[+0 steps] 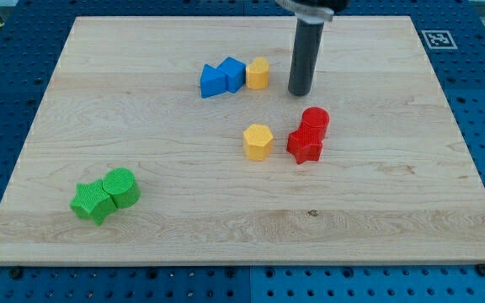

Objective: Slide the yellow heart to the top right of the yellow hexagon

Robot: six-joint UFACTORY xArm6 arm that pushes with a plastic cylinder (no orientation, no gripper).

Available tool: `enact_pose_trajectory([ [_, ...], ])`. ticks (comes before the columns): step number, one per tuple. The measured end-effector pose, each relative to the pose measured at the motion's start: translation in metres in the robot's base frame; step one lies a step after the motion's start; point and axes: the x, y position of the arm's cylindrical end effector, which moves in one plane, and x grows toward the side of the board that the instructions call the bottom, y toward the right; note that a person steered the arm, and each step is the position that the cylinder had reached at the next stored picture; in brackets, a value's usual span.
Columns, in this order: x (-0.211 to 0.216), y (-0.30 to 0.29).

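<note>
Yellow heart (258, 73) just left of my tip (300, 92).

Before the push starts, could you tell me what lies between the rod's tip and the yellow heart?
Nothing: in the camera view, only bare board separates my tip from the yellow heart, which sits just to its left.

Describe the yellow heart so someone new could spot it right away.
Start at the wooden board and find the blue blocks near the view's top. The yellow heart touches their right side, left of my tip. The yellow hexagon stands alone, lower down.
</note>
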Motion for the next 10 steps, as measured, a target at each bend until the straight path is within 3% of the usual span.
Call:
enact_pose_trajectory([
  [1, -0.05, 0.0],
  [2, -0.068, -0.014],
  [4, -0.064, -0.059],
  [6, -0.004, -0.067],
  [10, 0.071, -0.063],
])
